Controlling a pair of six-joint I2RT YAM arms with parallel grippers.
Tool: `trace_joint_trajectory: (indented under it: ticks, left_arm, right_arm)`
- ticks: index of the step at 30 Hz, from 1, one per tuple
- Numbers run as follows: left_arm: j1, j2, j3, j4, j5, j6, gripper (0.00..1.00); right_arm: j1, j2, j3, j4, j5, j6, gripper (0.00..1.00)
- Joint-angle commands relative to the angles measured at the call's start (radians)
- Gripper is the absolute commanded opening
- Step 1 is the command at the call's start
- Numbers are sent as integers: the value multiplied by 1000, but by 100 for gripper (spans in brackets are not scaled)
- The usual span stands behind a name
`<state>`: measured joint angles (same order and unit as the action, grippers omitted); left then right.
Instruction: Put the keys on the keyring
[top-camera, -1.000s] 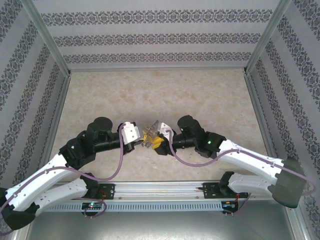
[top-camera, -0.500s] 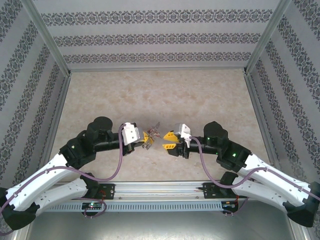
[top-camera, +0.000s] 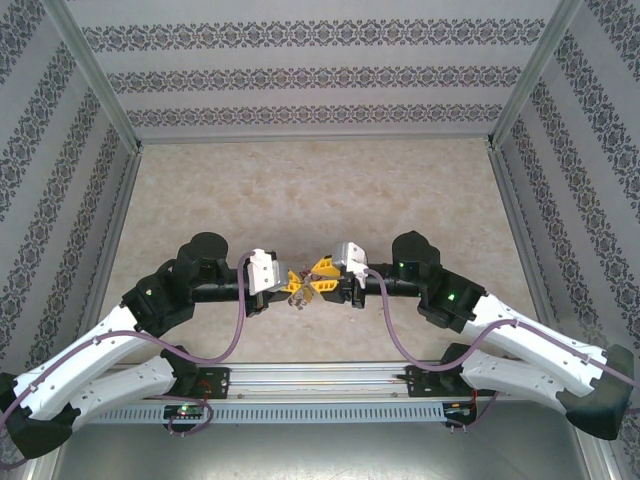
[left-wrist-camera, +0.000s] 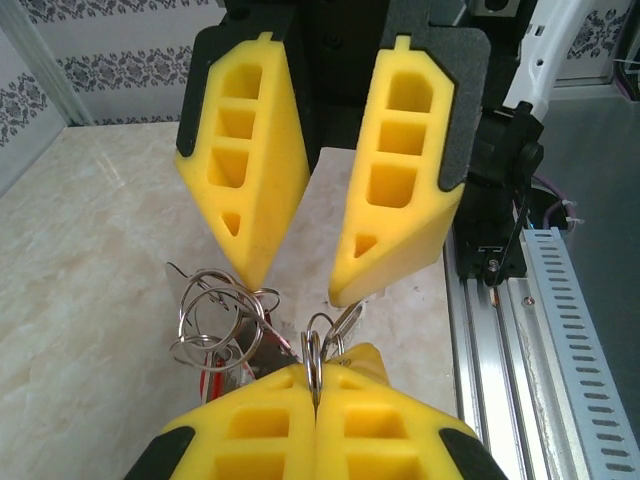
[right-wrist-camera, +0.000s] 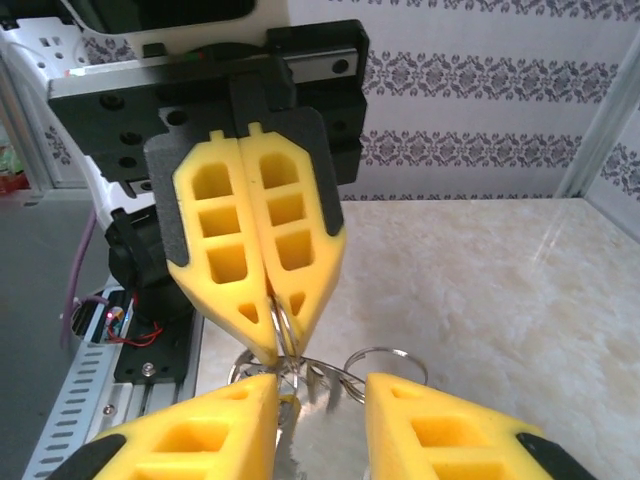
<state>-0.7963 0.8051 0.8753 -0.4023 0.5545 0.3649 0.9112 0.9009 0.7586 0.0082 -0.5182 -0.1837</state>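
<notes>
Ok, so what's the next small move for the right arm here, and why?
Probably close the right gripper gently. Its jaws stand open with the tips down at the loose loops of the keyring, while the left gripper is shut on one ring and holds the bunch in place.

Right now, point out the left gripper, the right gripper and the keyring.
left gripper (left-wrist-camera: 315, 375): left wrist view, seam between its shut fingertips.
right gripper (right-wrist-camera: 320, 388): right wrist view, gap between its open fingertips.
keyring (left-wrist-camera: 222, 322): left wrist view, tangle of silver loops.
</notes>
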Motion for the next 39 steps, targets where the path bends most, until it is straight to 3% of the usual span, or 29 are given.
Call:
trace_joint_trajectory:
  ticks: [1,8,25,33,39]
  left_arm:
    - [16,0,40,45,30,-4,0]
    - [19,2,41,48,27,-4,0]
    - [19,7,35,51,40,-8,0]
    - [19,0,35,48,36,-7,0]
    - [19,24,67,0,-37,-14,1]
  right_arm:
    - [21,-10,21,28,-26,-40,28]
    - [40,-71,-2,15,25,-84,30]
    - [45,66,73,-2,-15,-119,23]
    - [48,81,81,-27,-11,-128,1]
    - [48,49,76,-33,17,-137,0]
